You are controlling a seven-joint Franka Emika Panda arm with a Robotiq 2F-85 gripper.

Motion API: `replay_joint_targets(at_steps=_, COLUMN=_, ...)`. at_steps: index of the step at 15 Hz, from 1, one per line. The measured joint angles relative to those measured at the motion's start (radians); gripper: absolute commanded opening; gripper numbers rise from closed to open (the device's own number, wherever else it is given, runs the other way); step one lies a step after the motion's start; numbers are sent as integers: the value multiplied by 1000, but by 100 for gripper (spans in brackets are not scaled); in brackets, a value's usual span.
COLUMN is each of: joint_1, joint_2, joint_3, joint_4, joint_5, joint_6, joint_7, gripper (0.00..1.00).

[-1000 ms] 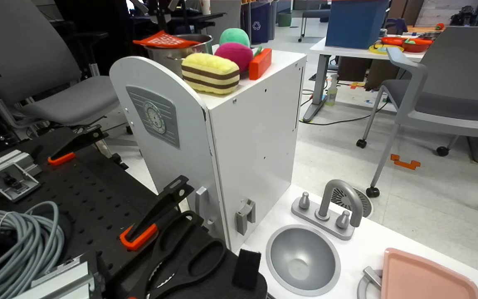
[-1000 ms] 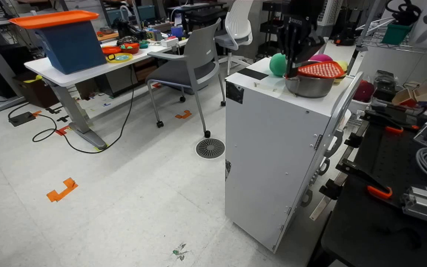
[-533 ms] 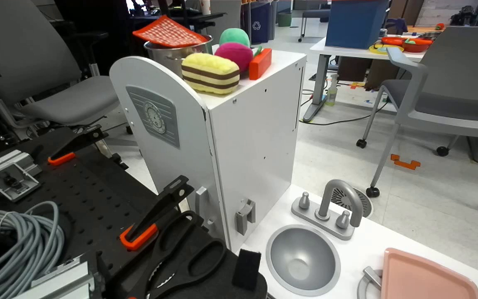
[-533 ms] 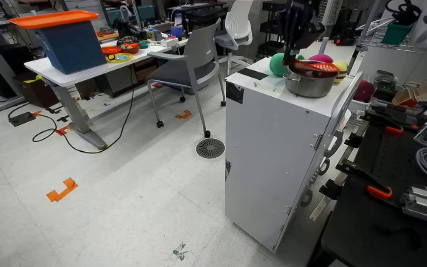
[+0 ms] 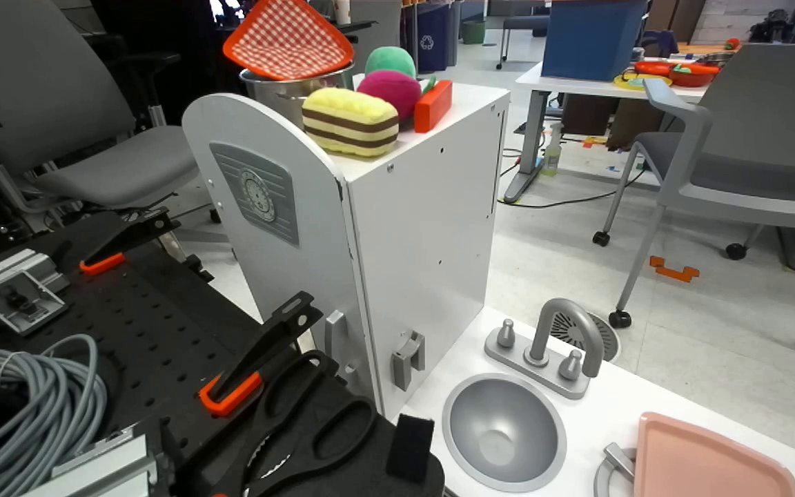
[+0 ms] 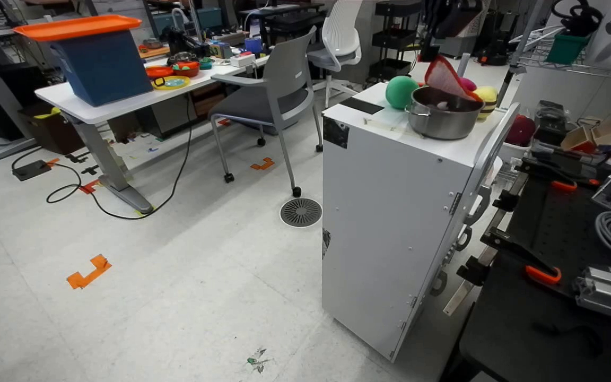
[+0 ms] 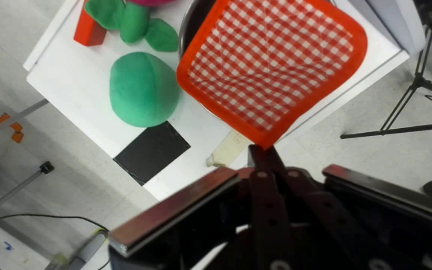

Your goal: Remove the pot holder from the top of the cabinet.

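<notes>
Pot holder (image 7: 272, 56) slants clear above the cabinet (image 6: 380, 223), corner pinched tight in gripper (image 7: 263, 147), edge near pot rim (image 6: 446, 112).

In the last second the black two-fingered gripper (image 6: 428, 55) has risen from near the rim of the round, silvery metal pot (image 6: 443, 124), raising a pinched corner of the square, red-and-white checked cloth pot holder (image 5: 290, 45). The pot holder, earlier almost flat, now slants steeply; the pot's inside, then largely covered, is exposed.
</notes>
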Motion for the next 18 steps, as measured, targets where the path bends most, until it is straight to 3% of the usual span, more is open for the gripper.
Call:
replay_joint_targets(at_steps=8, joint_1=-57, joint_2=-81, joint_3=-52, joint_4=-39, joint_5=-147, joint_6=17, joint_7=389, gripper=0)
replay_joint_targets(at_steps=18, joint_1=-133, joint_2=-146, joint_3=-73, joint_4=-49, joint_5=-257, joint_6=17, joint_7=709, gripper=0)
